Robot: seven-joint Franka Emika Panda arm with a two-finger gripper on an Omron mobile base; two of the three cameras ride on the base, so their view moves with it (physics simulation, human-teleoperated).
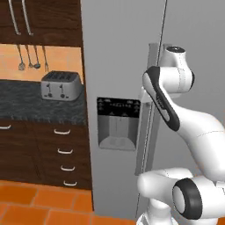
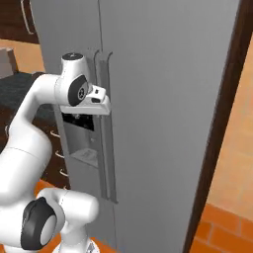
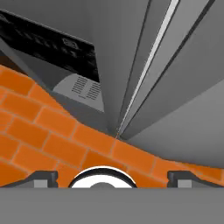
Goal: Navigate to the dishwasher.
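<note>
The dishwasher is out of view. A tall silver double-door fridge (image 1: 123,52) stands right in front of me and takes up most of both base views. My arm is folded up close to the fridge's door handles (image 2: 106,138), with the hand (image 2: 98,100) at about dispenser height. In the hand view my gripper (image 3: 113,177) looks down along the fridge doors (image 3: 183,65) to the orange tile floor (image 3: 39,127). Its two fingertips (image 3: 43,178) stand far apart and hold nothing, so it is open.
The fridge's black dispenser panel (image 1: 117,125) is in its left door. To the left run a dark stone counter (image 1: 26,103) with a silver toaster (image 1: 60,85), and dark wood drawers (image 1: 65,151) below. A dark wood panel (image 2: 225,123) borders the fridge's right side.
</note>
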